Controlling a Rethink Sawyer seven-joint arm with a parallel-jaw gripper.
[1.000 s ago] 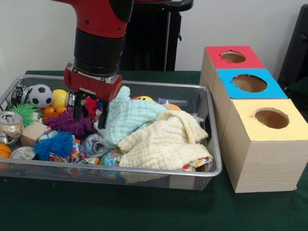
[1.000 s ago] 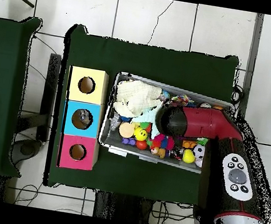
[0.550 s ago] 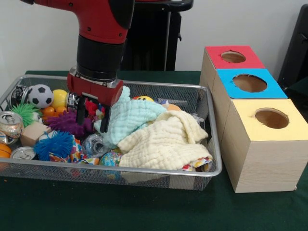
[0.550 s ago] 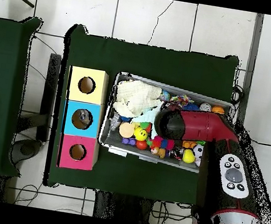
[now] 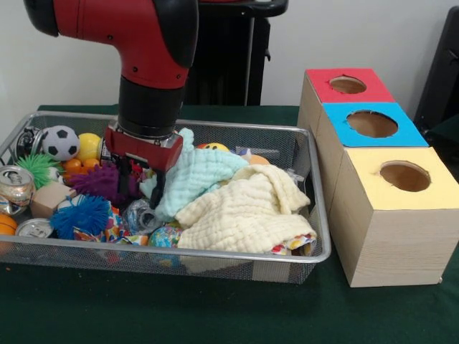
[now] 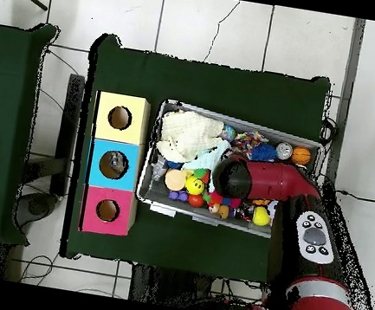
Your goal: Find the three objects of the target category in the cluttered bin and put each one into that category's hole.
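A wire mesh bin (image 5: pixel 320 209) holds a jumble of toys, cans and cloths. My gripper (image 5: pixel 139 185) is sunk into the pile at the bin's middle left. Its two dark fingers (image 5: pixel 155 190) stand apart, open, between the purple spiky ball (image 5: pixel 97 182) and the light blue cloth (image 5: pixel 195 175). What lies between the fingers is mostly hidden. A yellow cloth (image 5: pixel 247 211) covers the bin's right part. Three wooden boxes stand to the right, each with a round hole: red (image 5: pixel 348 84), blue (image 5: pixel 371 123) and yellow (image 5: pixel 404 175). From overhead the arm (image 6: pixel 266 180) covers the gripper and part of the bin (image 6: pixel 240 122).
In the bin's left end lie a soccer ball (image 5: pixel 60 142), a yellow ball (image 5: pixel 89 146), a green spiky ball (image 5: pixel 34 167), a can (image 5: pixel 14 188), a wooden block (image 5: pixel 50 198) and a blue spiky ball (image 5: pixel 80 215). The boxes (image 6: pixel 113 164) stand close beside the bin.
The gripper has come down into the pile and shifted slightly toward the blue cloth. The red toy that showed between its fingers is now mostly hidden.
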